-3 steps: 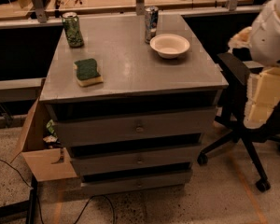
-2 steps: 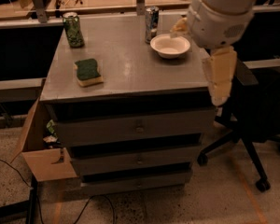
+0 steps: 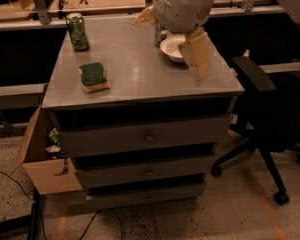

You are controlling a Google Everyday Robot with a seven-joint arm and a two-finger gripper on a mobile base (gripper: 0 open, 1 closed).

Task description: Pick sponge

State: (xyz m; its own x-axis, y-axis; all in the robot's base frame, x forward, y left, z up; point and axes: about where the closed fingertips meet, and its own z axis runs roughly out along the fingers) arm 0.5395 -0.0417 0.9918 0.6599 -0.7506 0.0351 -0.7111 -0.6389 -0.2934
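The sponge point(image 3: 94, 76), dark green on top with a pale yellow base, lies flat on the left part of the grey cabinet top point(image 3: 140, 79). My gripper point(image 3: 168, 50) hangs over the back right of the top, above the white bowl, well to the right of the sponge. Its two pale fingers point(image 3: 196, 56) are spread wide apart and hold nothing. The round white wrist fills the upper middle of the camera view.
A green patterned can point(image 3: 77, 31) stands at the back left. A white bowl point(image 3: 171, 48) and a second can point(image 3: 160, 34) sit at the back right, partly behind the gripper. A black office chair point(image 3: 270, 109) stands at the right, an open cardboard box point(image 3: 45, 159) at the lower left.
My arm has swung from the right side of the cabinet leftward and over its back right, closer to the sponge. The sponge has not moved.
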